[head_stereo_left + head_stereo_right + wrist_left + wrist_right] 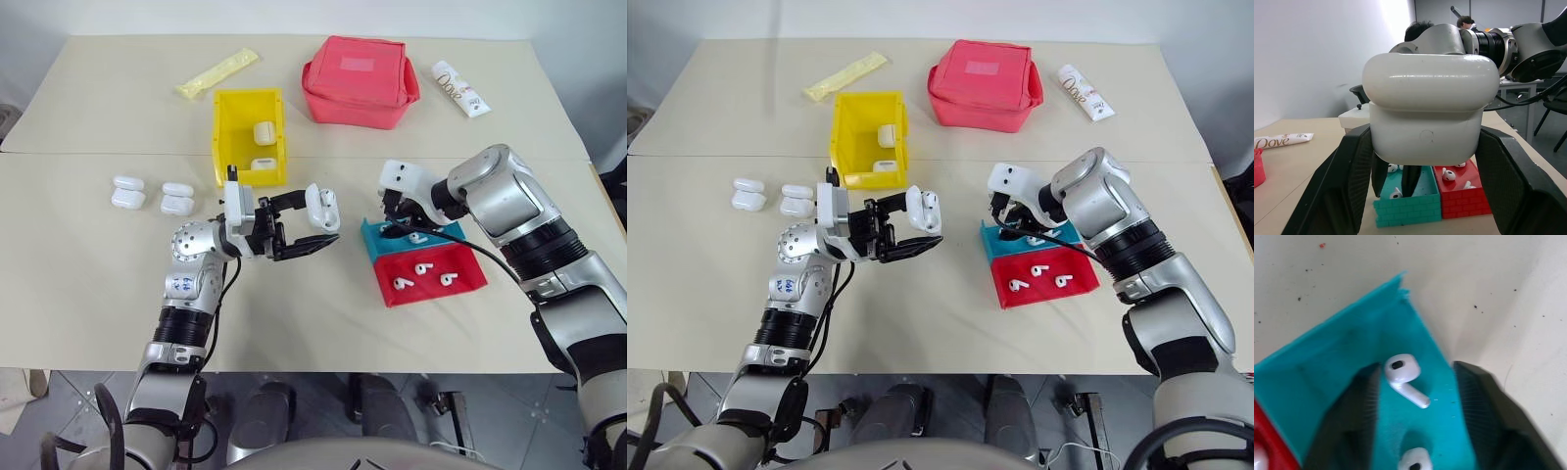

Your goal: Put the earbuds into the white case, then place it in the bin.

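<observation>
Fingers of my right gripper (pixel 1415 396) straddle a tiny glossy white earbud (pixel 1402 374) in the teal tray (pixel 1327 362), not yet pinching; I should close squarely across its stem.

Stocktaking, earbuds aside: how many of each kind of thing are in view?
cases: 5
trays: 2
bin: 1
pouch: 1
tube: 1
sachet: 1
Total: 11
</observation>
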Motion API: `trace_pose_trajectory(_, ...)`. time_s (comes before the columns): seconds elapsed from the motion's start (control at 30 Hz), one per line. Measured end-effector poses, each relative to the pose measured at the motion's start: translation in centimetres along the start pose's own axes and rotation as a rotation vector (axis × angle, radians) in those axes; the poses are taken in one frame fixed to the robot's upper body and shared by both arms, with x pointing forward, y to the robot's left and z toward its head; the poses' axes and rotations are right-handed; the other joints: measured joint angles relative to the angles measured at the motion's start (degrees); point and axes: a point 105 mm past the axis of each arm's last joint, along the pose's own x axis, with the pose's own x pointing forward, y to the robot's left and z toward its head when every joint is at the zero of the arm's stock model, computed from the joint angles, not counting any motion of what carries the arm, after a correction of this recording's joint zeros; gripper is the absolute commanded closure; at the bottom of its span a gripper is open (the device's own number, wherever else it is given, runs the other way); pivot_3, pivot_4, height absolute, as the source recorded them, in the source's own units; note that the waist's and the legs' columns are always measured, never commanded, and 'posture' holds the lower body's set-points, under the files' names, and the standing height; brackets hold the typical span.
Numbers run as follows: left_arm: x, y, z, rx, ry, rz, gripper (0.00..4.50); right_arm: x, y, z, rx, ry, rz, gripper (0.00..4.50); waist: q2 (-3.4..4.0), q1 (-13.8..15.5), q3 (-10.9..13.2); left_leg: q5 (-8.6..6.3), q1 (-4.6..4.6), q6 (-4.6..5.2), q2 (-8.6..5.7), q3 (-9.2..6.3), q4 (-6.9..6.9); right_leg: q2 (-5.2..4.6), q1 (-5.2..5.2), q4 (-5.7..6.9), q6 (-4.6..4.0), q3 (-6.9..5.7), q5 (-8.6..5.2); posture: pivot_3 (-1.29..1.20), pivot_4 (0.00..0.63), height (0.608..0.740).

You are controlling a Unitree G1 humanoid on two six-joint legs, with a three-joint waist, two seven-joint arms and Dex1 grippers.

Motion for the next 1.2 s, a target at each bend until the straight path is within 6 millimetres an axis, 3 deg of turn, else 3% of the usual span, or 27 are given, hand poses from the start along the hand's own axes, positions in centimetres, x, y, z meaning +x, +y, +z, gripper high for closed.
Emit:
trace_pose_trajectory(0.07,0.0,0.0,0.0,0.0,0.0,0.001,1.73,0.0,0.0,0.0,-0.001,0.001,-0.001,3.96,0.0,0.0,0.0,0.0,0.0,0.0,0.0,0.0,0.0,0.0,0.0,0.0,0.0,0.0,0.0,0.0,0.15,0.74)
trace_pose_trajectory(0.1,0.0,0.0,0.0,0.0,0.0,0.003,1.73,0.0,0.0,0.0,-0.001,0.001,-0.001,4.02,-0.01,0.0,0.0,0.0,0.0,0.0,0.0,0.0,0.0,0.0,0.0,0.0,0.0,0.0,0.0,0.0,0.15,0.74)
trace_pose_trajectory(0.43,0.1,0.0,0.0,-0.001,-0.001,0.004,1.73,0.0,-0.1,0.0,0.019,-0.03,-0.005,4.02,-0.01,0.0,-0.01,0.0,0.0,0.0,0.0,0.0,0.0,0.0,0.0,0.0,0.0,0.0,0.0,0.0,0.15,0.74)
trace_pose_trajectory(0.53,0.1,0.0,-0.1,-0.004,-0.001,0.002,1.73,-0.6,-0.1,0.7,0.01,-0.132,-0.021,4.02,-0.01,0.03,0.0,0.0,-0.01,0.0,-0.01,0.01,0.01,-0.01,-0.01,0.0,0.0,0.0,0.0,0.0,0.15,0.74)
trace_pose_trajectory(0.63,0.4,-0.1,-0.2,-0.01,-0.005,-0.016,1.73,-2.8,0.2,2.7,-0.032,-0.359,-0.044,4.02,-0.01,0.11,0.0,0.0,-0.01,0.0,0.0,-0.01,0.0,0.0,0.01,-0.02,0.0,-0.03,0.0,0.0,0.15,0.74)
trace_pose_trajectory(0.7,0.7,0.0,-0.5,-0.028,-0.01,-0.026,1.73,-4.8,1.0,3.7,0.002,-0.548,-0.036,4.02,-0.03,0.28,-0.02,0.0,-0.01,0.0,0.0,-0.08,0.02,0.0,0.07,-0.02,0.0,-0.07,0.0,0.0,0.15,0.74)
trace_pose_trajectory(0.83,0.7,0.1,-0.7,-0.043,-0.008,-0.05,1.73,-7.2,3.1,4.0,0.097,-0.748,0.014,4.02,-0.04,0.19,-0.02,0.0,0.0,0.0,0.0,-0.08,0.04,-0.03,0.09,0.0,0.0,-0.05,0.0,0.0,0.15,0.74)
trace_pose_trajectory(1.07,1.0,0.2,-0.9,-0.056,-0.01,-0.093,1.73,-9.7,6.1,5.4,0.244,-0.979,0.118,4.02,-0.04,0.16,-0.02,0.0,0.0,0.0,0.04,-0.08,0.01,-0.02,0.06,0.0,0.0,-0.04,0.0,0.0,0.15,0.74)
trace_pose_trajectory(1.2,1.9,0.4,-0.3,-0.04,-0.028,-0.134,1.73,-10.2,9.3,7.1,0.343,-1.118,0.276,4.02,-0.03,0.17,-0.02,0.0,0.02,0.01,-0.03,-0.08,0.02,-0.08,0.06,0.06,-0.01,-0.01,0.0,0.0,0.15,0.74)
